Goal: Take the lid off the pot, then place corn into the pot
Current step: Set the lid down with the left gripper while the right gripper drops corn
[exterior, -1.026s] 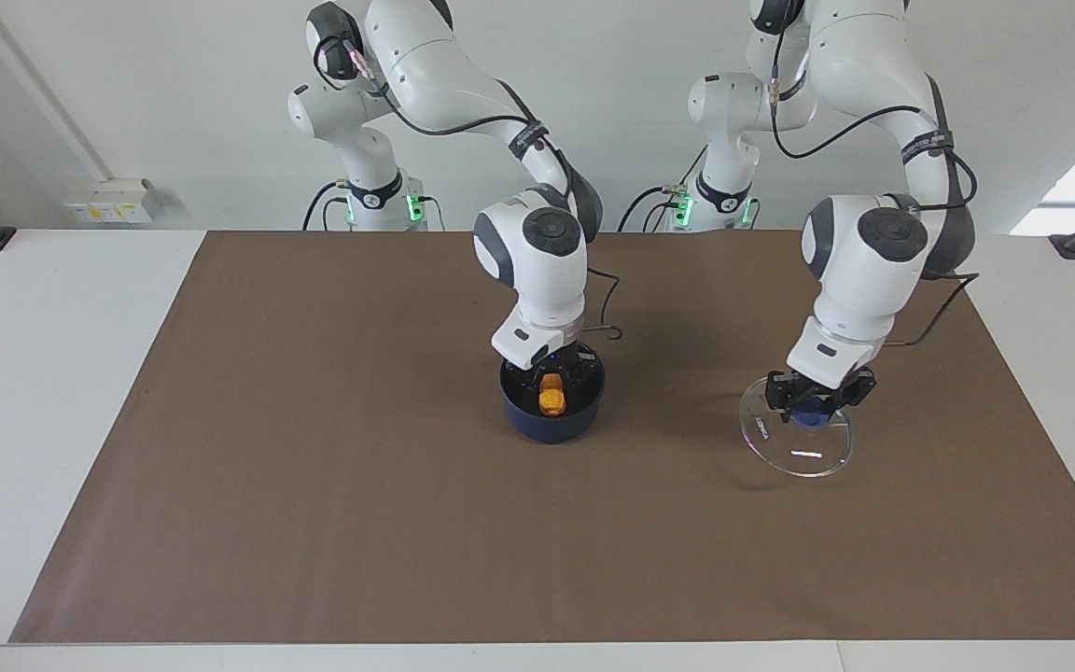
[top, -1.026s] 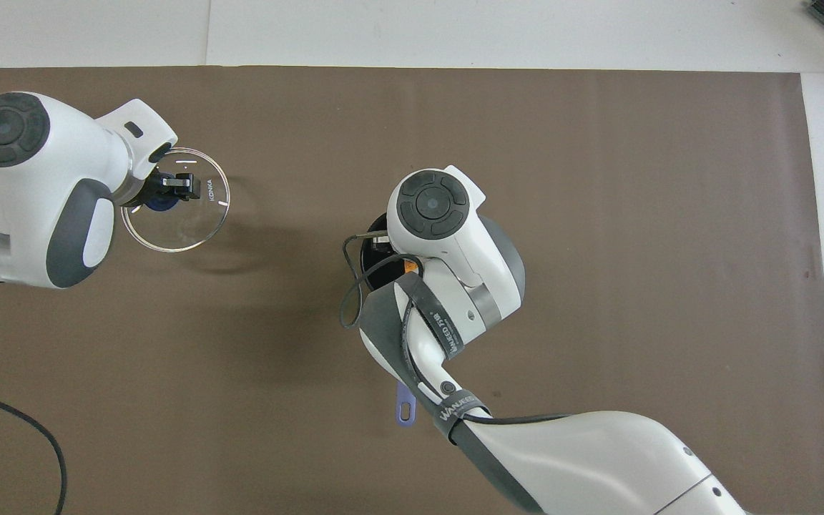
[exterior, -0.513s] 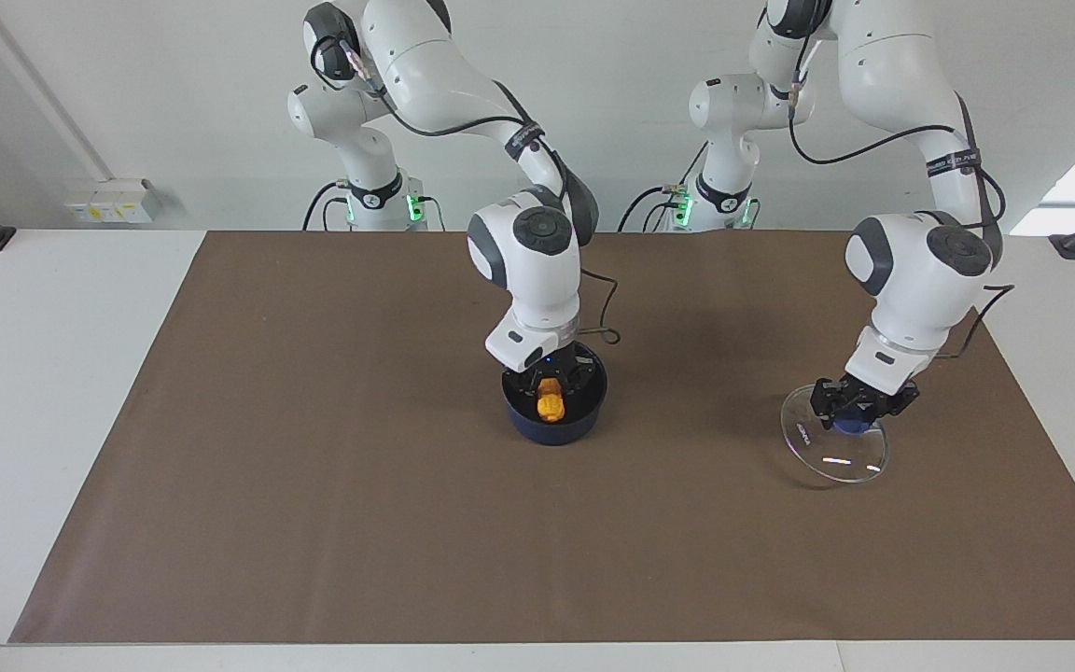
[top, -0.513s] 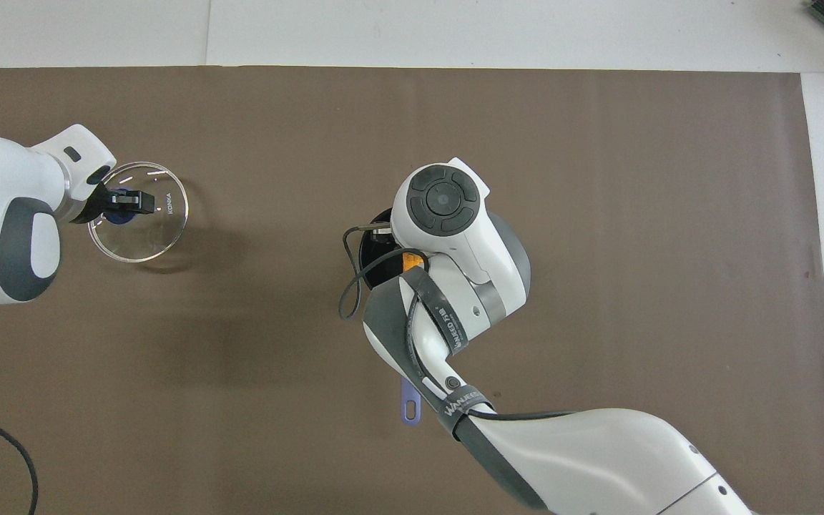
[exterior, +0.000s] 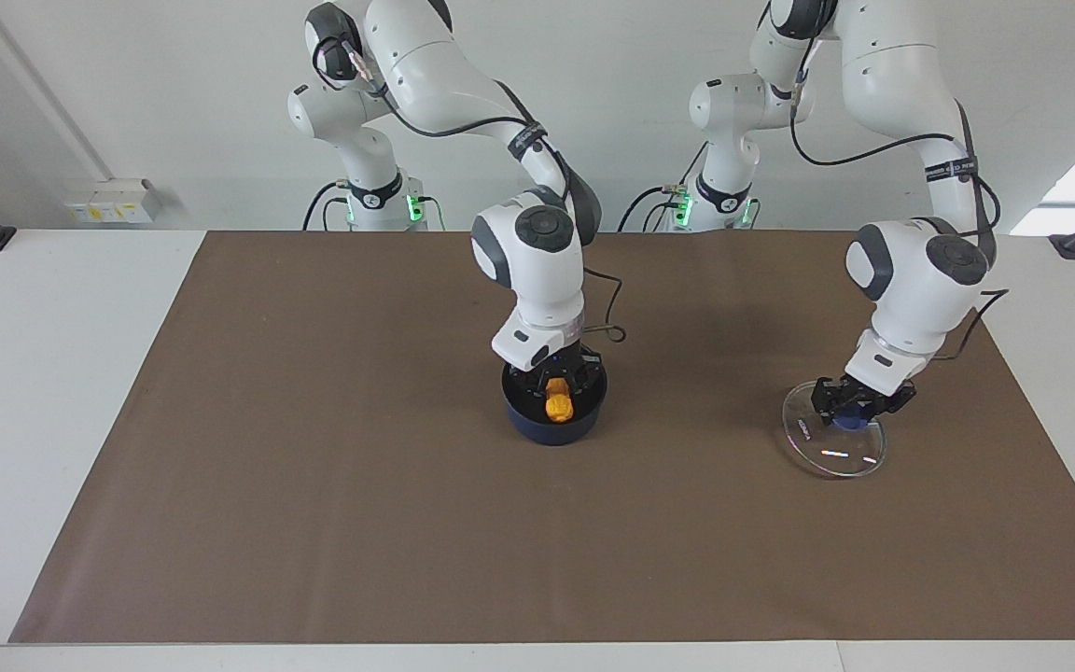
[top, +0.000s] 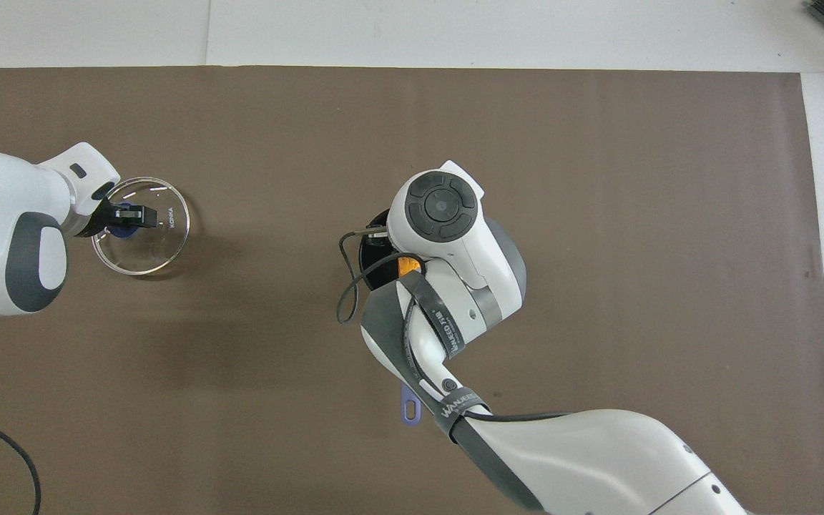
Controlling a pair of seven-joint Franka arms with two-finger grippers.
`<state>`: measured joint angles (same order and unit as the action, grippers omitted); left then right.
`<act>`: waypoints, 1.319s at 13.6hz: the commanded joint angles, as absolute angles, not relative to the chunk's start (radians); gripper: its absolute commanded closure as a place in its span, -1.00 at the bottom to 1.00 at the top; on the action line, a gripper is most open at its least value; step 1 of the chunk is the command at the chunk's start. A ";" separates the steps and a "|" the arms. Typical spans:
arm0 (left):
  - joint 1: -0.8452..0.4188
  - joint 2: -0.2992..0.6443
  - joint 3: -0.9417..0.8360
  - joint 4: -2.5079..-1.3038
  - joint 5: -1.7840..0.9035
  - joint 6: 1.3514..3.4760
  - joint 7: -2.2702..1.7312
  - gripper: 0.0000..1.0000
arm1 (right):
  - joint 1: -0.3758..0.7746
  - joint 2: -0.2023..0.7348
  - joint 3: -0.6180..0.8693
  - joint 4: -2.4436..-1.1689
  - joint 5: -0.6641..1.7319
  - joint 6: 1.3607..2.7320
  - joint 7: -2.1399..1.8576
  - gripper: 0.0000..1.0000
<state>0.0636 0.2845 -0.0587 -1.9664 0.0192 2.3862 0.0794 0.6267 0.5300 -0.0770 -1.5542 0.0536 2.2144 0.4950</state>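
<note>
Near the centre of the facing view, the pot (exterior: 554, 411) stands uncovered on the brown mat (exterior: 314, 467) over the worktop (exterior: 52, 373). The right tool (exterior: 556, 390) reaches down into the pot, opening to let go of the corn (exterior: 556, 405), which is flat inside the rim; whether the corn touches the bottom cannot be told. At the right of the same view, the left tool (exterior: 850, 408) pinches the blue knob of the lid (exterior: 834, 443), tilted, its lower edge at or just above the mat, well apart from the pot.

The lid step looks done. What seems left is to finish letting go of the corn, pull the right tool out, and set the lid down flat.
</note>
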 commanded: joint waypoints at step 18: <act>0.028 0.174 -0.071 -1.772 0.020 2.118 0.098 -1.00 | 0.255 0.111 -0.092 -1.563 0.051 1.769 0.206 -1.00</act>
